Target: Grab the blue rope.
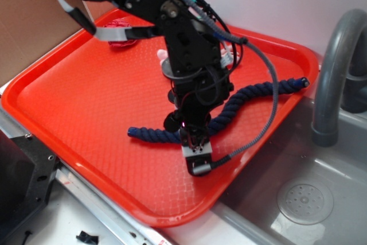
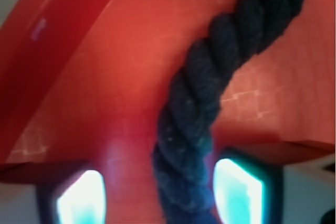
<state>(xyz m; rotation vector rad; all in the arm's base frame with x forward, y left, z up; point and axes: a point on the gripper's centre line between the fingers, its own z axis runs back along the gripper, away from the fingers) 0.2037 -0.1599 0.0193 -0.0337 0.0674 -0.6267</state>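
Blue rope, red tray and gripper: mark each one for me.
blue rope (image 2: 210, 82): wrist view, its twisted middle stretch.
red tray (image 1: 86, 101): exterior view, bare textured floor left of the arm.
gripper (image 2: 160, 195): wrist view, midway between its fingertips, astride the rope.

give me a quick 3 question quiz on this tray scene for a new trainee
1. True or false: the blue rope lies on the red tray.
2. In the wrist view, the rope runs: A) between the gripper fingers, B) outside both fingers, C) off the tray.
3. What grey fixture stands to the right of the tray?

Key
1. True.
2. A; the fingers sit on either side of it, with small gaps showing.
3. A faucet over the sink.
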